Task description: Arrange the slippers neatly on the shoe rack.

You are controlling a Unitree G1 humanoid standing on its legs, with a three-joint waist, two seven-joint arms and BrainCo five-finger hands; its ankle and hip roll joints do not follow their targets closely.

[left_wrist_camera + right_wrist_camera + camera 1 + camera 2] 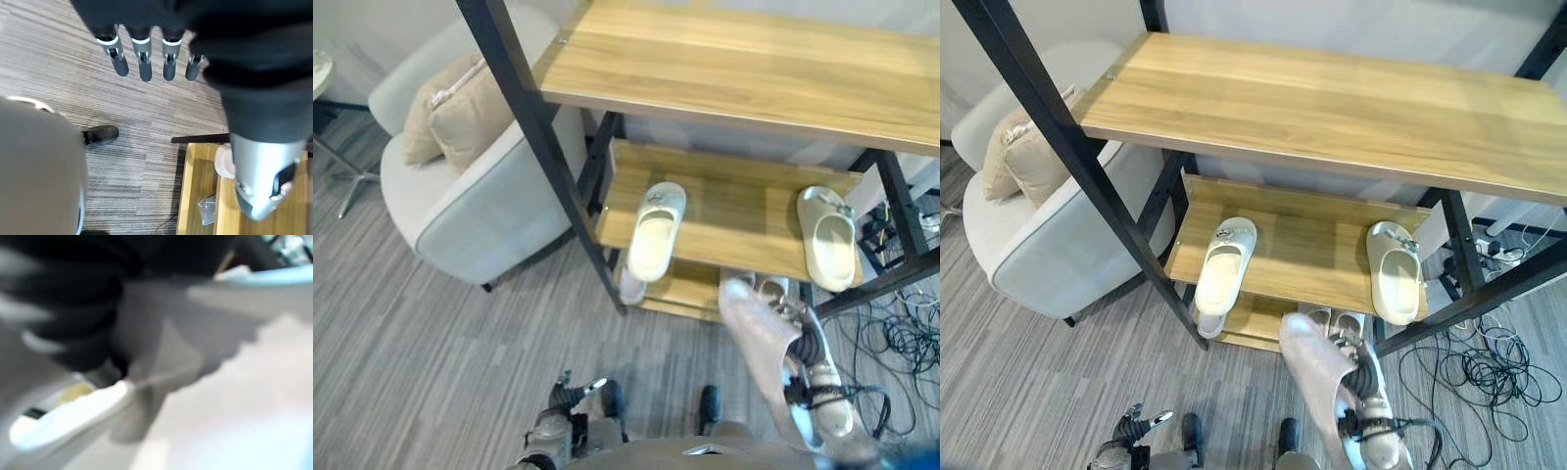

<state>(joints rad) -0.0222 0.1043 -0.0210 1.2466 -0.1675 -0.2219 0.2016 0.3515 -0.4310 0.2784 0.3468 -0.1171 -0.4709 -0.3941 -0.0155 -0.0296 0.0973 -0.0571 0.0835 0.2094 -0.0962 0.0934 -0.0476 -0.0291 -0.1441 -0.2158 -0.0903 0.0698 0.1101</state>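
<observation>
The shoe rack (734, 69) has wooden shelves in a black frame. Two pale slippers lie far apart on its middle shelf, one at the left (656, 230) and one at the right (829, 238). On the bottom shelf, further slippers peek out at the left (631, 286) and the right (773, 288). In front of the rack my right hand (808, 357) is shut on a pale grey slipper (756, 328), which it holds tilted on its side. My left hand (558, 421) hangs low over the floor, its fingers (142, 58) straight and open, holding nothing.
A light grey armchair (470, 206) with beige cushions (460, 108) stands just left of the rack. Black cables (901, 333) lie tangled on the floor at the rack's right end. A small table's metal leg (342, 166) shows at the far left.
</observation>
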